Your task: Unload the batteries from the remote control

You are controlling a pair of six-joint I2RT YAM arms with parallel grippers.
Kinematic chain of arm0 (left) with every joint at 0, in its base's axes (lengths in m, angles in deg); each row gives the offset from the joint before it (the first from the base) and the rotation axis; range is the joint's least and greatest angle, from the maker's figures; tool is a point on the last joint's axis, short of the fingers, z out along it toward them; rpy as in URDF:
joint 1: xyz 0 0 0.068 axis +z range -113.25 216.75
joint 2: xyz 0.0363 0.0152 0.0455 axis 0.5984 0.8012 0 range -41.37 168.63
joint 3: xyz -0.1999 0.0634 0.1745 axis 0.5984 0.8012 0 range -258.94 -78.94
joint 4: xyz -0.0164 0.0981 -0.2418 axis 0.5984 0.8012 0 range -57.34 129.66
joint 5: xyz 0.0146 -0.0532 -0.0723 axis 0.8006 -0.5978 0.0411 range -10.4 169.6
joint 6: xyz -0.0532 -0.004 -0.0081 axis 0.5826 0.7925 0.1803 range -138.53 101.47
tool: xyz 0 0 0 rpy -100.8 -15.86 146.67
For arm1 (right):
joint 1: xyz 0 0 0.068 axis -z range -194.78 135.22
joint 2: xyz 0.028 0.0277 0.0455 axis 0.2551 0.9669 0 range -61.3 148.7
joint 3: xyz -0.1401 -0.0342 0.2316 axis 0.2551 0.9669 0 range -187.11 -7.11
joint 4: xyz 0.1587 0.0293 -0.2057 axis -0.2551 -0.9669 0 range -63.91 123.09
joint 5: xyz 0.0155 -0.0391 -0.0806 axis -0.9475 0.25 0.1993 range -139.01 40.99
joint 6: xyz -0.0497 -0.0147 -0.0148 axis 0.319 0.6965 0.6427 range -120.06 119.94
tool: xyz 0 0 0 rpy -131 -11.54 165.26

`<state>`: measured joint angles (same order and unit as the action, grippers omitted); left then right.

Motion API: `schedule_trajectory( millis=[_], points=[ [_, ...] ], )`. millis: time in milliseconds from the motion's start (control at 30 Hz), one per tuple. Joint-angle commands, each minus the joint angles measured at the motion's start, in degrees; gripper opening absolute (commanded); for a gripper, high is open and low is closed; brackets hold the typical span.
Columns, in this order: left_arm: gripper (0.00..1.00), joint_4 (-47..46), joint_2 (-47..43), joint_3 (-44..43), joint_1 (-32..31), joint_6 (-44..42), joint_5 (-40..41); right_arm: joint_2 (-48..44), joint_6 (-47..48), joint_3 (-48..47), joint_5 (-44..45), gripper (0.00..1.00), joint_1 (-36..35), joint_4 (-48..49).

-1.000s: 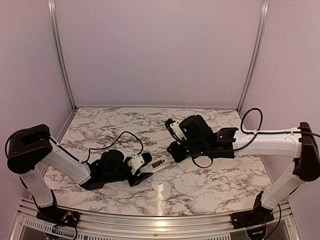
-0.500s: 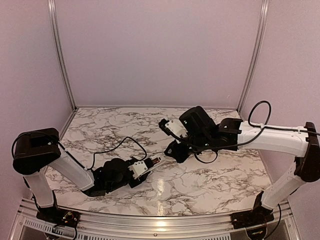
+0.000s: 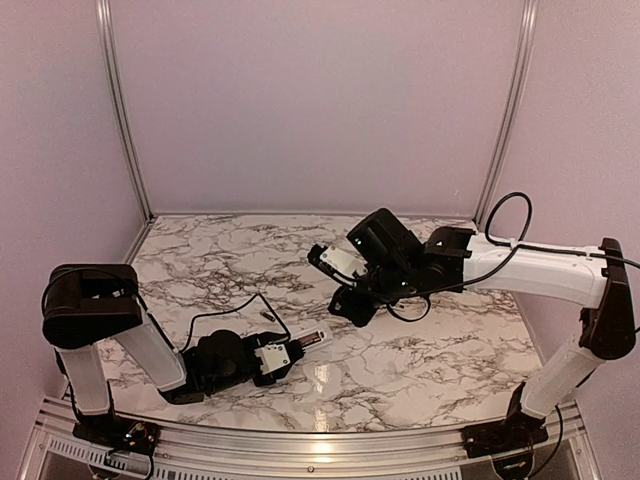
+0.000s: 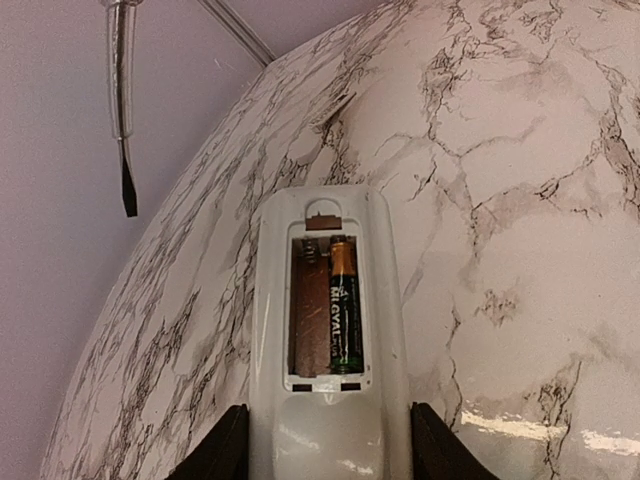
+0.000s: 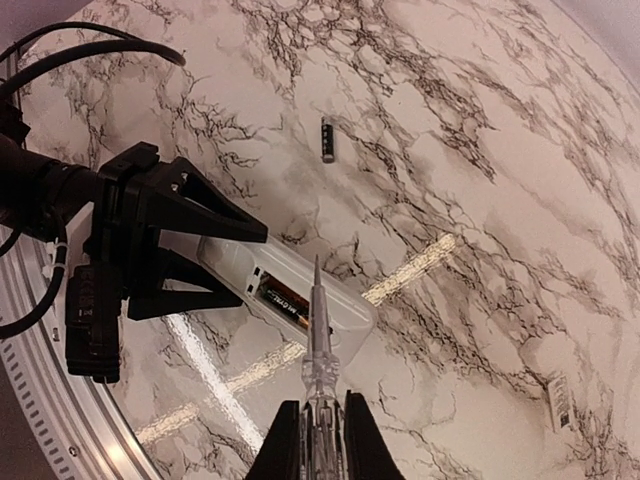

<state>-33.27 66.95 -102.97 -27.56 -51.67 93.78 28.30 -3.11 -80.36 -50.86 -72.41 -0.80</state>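
My left gripper [image 4: 328,440] is shut on the near end of the white remote control [image 4: 328,350], which lies low over the marble with its open compartment facing up. One dark battery [image 4: 345,305] sits in the right slot; the reddish left slot is empty. A second battery [image 5: 327,139] lies loose on the table beyond the remote control [image 5: 345,300]. My right gripper [image 5: 318,415] is shut on a clear-handled screwdriver [image 5: 320,340]. Its tip hovers in the air, well clear of the remote control. From above, the right gripper [image 3: 322,257] hangs behind the remote control [image 3: 312,341].
A thin pale flat strip [image 5: 558,400] with a dark label lies on the marble far to the right. The table's metal front rail [image 5: 60,420] runs close in front of the left gripper [image 5: 190,250]. Black cables [image 3: 240,305] trail over the table by the left arm.
The left arm has folded back and drawn the remote control slightly nearer the front edge. The right gripper with the screwdriver has shifted left, toward the remote control.
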Motion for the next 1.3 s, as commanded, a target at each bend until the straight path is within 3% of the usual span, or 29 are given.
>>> schedule_trajectory(
  millis=[0,300,633,1267],
  points=[
    [0.00,-2.7,0.9,-1.6,-0.4,-1.3,-2.8,-0.6,0.8,-2.7,-1.7,0.00,-0.1,-3.9],
    [0.00,-0.6,-0.3,-0.5,-0.4,-5.1,-5.4,-2.2,-0.2,-3.0,-3.0,0.00,-0.1,-8.5],
    [0.00,-4.6,-0.5,1.7,-0.4,-6.6,-4.7,-1.6,-3.7,-3.8,-9.4,0.00,-0.1,-9.0],
    [0.00,-4.0,-0.6,1.7,-0.4,-6.9,-4.7,7.6,-6.8,-8.4,-9.5,0.00,-0.3,-13.1]
  ],
)
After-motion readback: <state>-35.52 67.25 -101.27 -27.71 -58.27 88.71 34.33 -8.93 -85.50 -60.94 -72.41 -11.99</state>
